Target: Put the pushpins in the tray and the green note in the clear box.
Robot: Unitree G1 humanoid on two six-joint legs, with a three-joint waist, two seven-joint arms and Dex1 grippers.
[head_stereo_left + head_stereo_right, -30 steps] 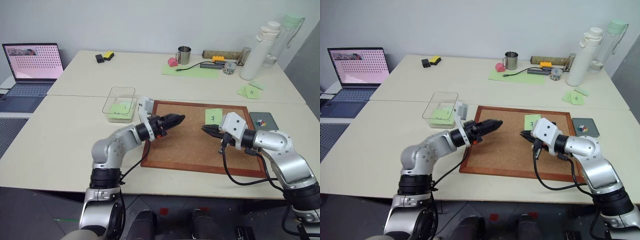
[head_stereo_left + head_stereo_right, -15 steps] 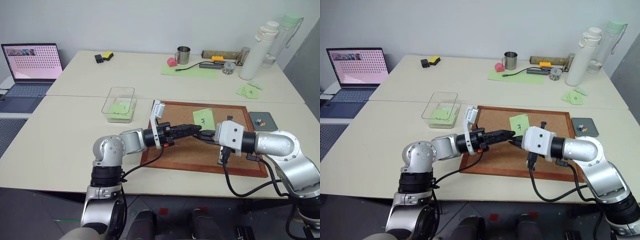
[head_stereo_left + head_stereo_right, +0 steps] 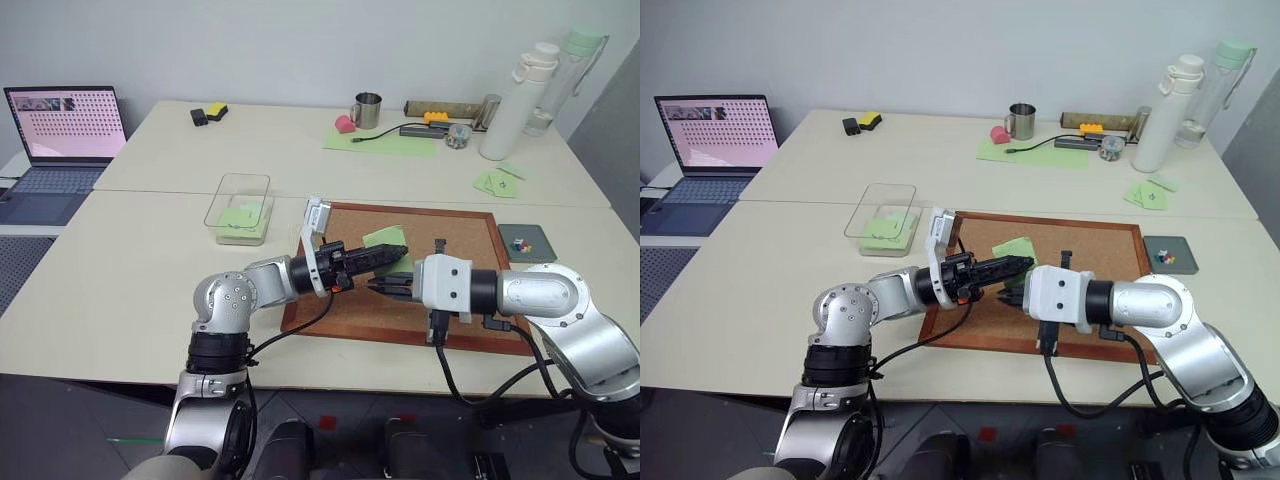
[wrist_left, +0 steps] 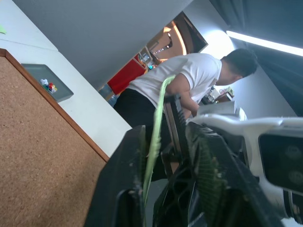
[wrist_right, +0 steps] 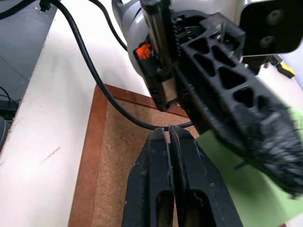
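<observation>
- The left gripper is closing on the green note, held above the cork board.
- The right gripper, fingers pressed together, holds the note by its edge.
- The pushpins lie in the tray, right of the board.
- The clear box, left of the board, holds other green notes.

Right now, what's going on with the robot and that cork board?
The robot is holding both hands over the cork board. Its left hand is closing its fingers on the green note, lifted off the board, as the left wrist view shows with the paper edge-on between them. The right hand is shut on the note's edge, holding it. The pushpins already sit in the dark tray to the right, and the clear box, with other green notes inside, waits to the left.
</observation>
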